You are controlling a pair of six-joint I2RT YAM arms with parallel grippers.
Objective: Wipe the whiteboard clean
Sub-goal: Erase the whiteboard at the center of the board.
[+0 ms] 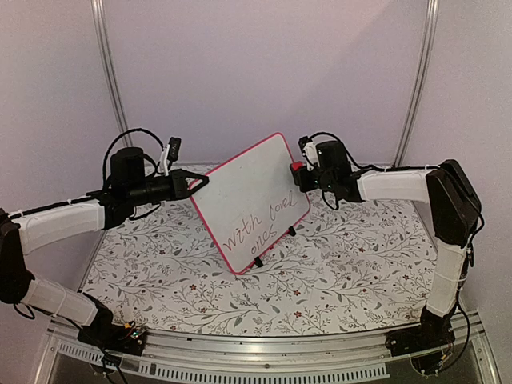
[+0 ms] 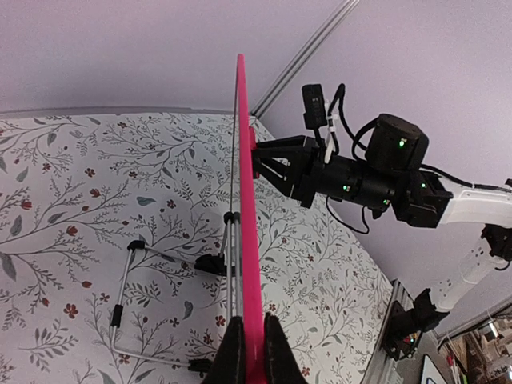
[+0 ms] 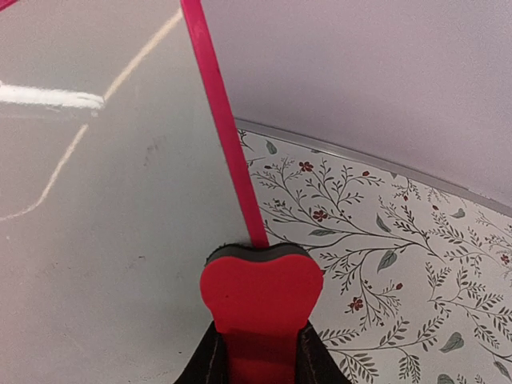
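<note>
Mid-table, on the flowered cloth (image 1: 360,264), the whiteboard (image 1: 252,200) stands tilted on its wire stand (image 2: 128,296), turned so its right end is farther than its left one. Dark handwriting (image 1: 256,226) fills the lower, nearer part of its face, while the upper part looks bare. The left gripper (image 1: 200,182) is clamped tight on the board's left edge, one finger on each side of the pink frame. The right gripper (image 1: 300,174) is closed on a red eraser (image 3: 262,292) whose dark felt sits right at the frame on the board's right side. I cannot tell whether it is pressing or only touching.

The risks are plain. The eraser sits on the rim, not the face, so a stroke from here could snag on the raised frame and twist the board in the left grip. That grip is narrow and holds a thin edge, so a hard push might pivot the board or skid its feet on the cloth. The writing also lies lower and nearer than the eraser — a short wipe would miss it.
</note>
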